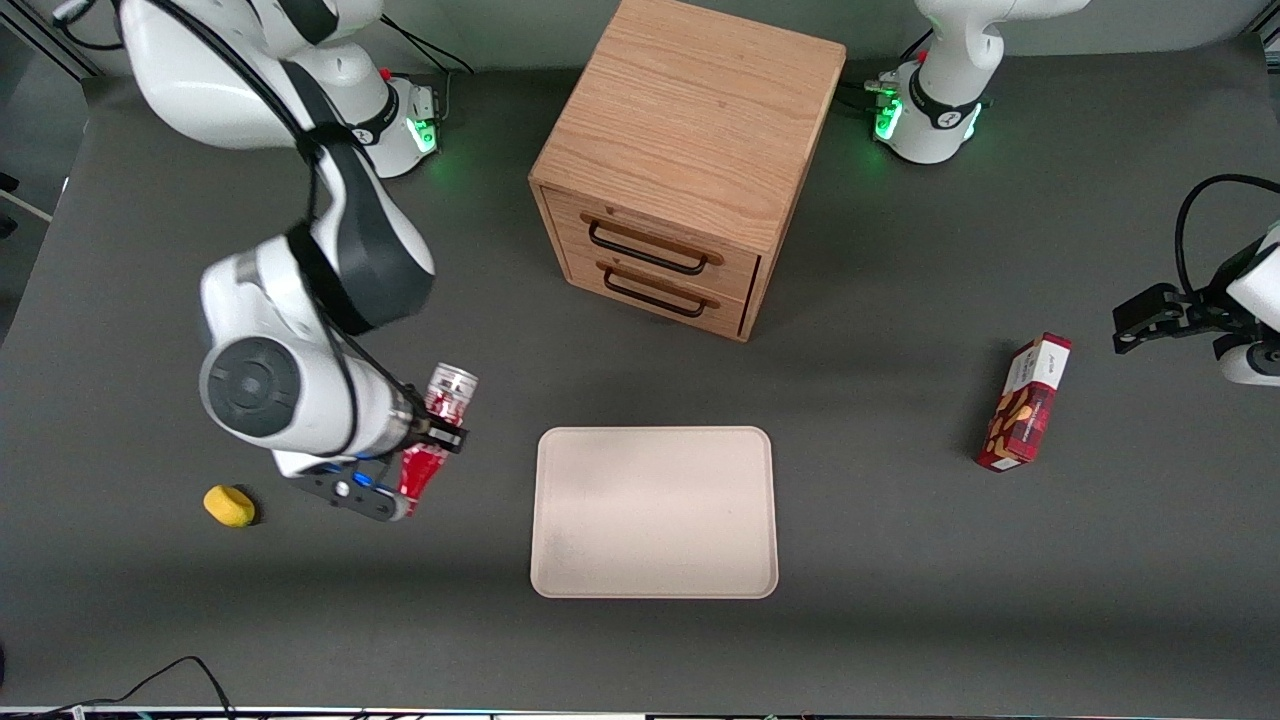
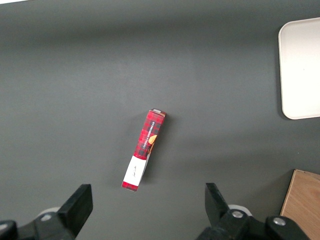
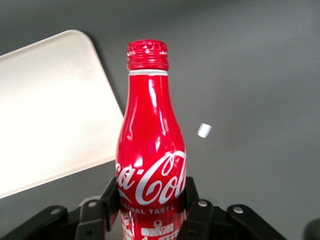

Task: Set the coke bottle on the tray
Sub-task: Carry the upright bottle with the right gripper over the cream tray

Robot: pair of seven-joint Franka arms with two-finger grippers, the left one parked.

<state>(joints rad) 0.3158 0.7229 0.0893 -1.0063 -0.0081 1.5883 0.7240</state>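
My right gripper is shut on the coke bottle, a slim red bottle with white script and a silver base. It holds the bottle lying tilted above the table, beside the tray's short edge toward the working arm's end. In the right wrist view the bottle sits between the two black fingers, which press its sides. The cream-beige tray lies flat and bare in front of the wooden drawer cabinet, nearer the front camera; its corner shows in the right wrist view.
A wooden two-drawer cabinet stands farther from the camera than the tray. A yellow sponge-like lump lies beside the gripper, toward the working arm's end. A red-and-white snack box lies toward the parked arm's end.
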